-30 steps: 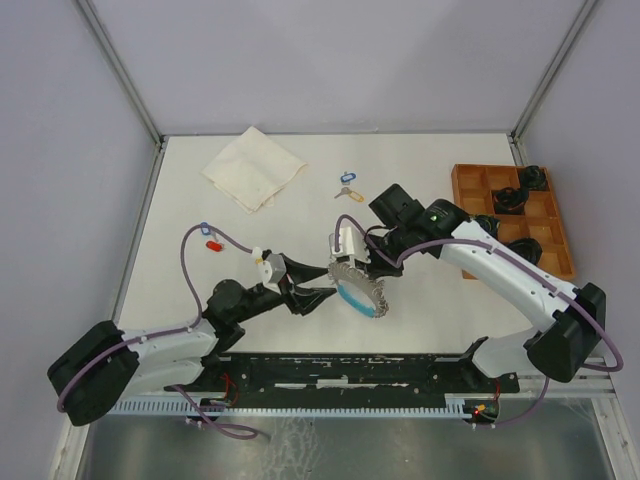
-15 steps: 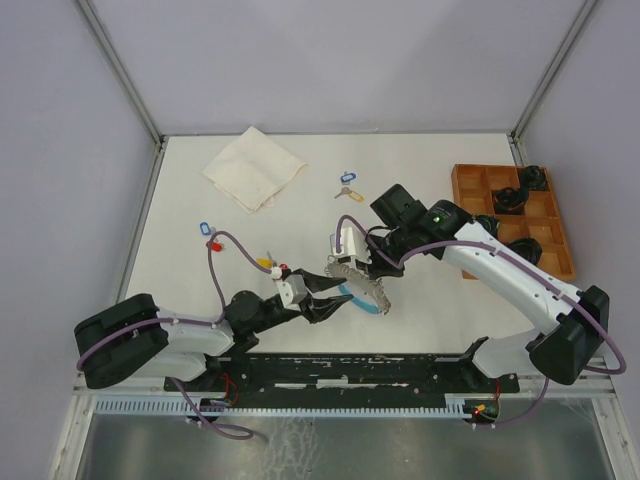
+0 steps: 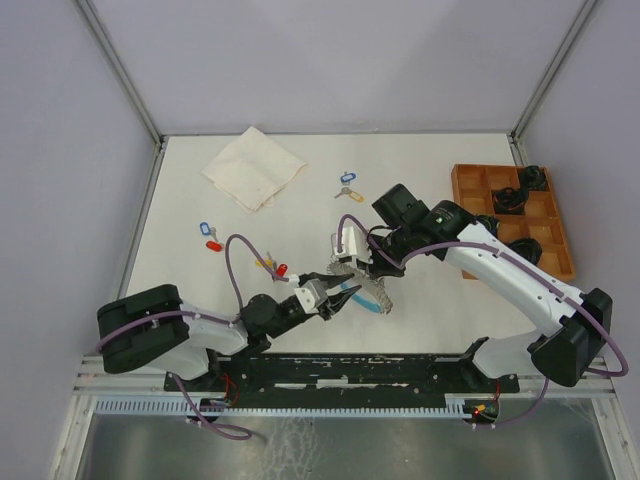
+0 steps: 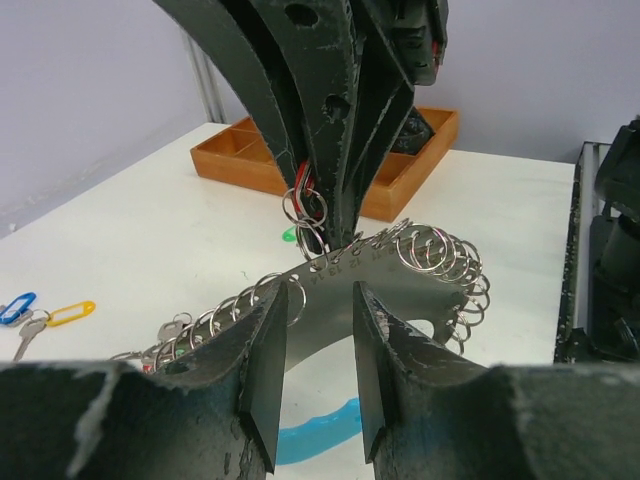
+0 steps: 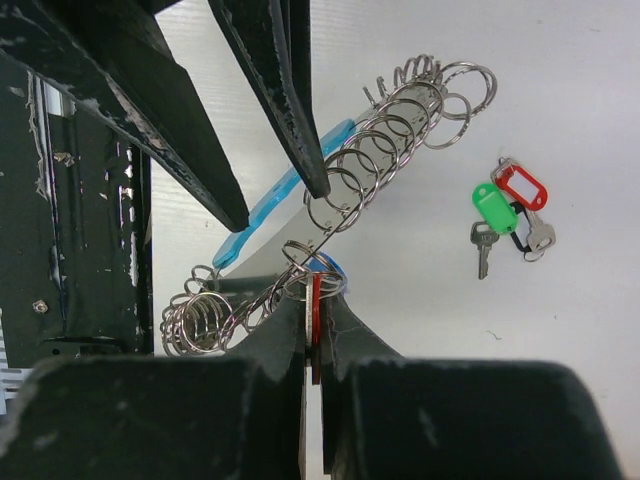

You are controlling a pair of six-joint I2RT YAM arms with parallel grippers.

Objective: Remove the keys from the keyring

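Observation:
The keyring (image 3: 366, 290) is a curved metal band strung with several small split rings, joined to a light-blue band (image 4: 318, 441). It hangs tilted above the table. My right gripper (image 3: 351, 262) is shut on a red-tagged key (image 5: 316, 312) still hooked to the ring (image 5: 372, 165). My left gripper (image 3: 346, 293) is open, its fingertips (image 4: 268, 305) in front of the metal band's (image 4: 372, 268) face, just short of touching. Loose tagged keys lie on the table: green, red and dark (image 5: 510, 205), blue and yellow (image 3: 346, 186), blue and red (image 3: 208, 236).
A wooden compartment tray (image 3: 512, 217) with dark parts stands at the right, also in the left wrist view (image 4: 330, 165). A folded cream cloth (image 3: 253, 167) lies at the back left. More loose keys (image 3: 272, 266) lie just left of the left gripper.
My left arm has swung right and forward, bringing its open gripper up to the keyring. The right gripper has held the ring nearly still.

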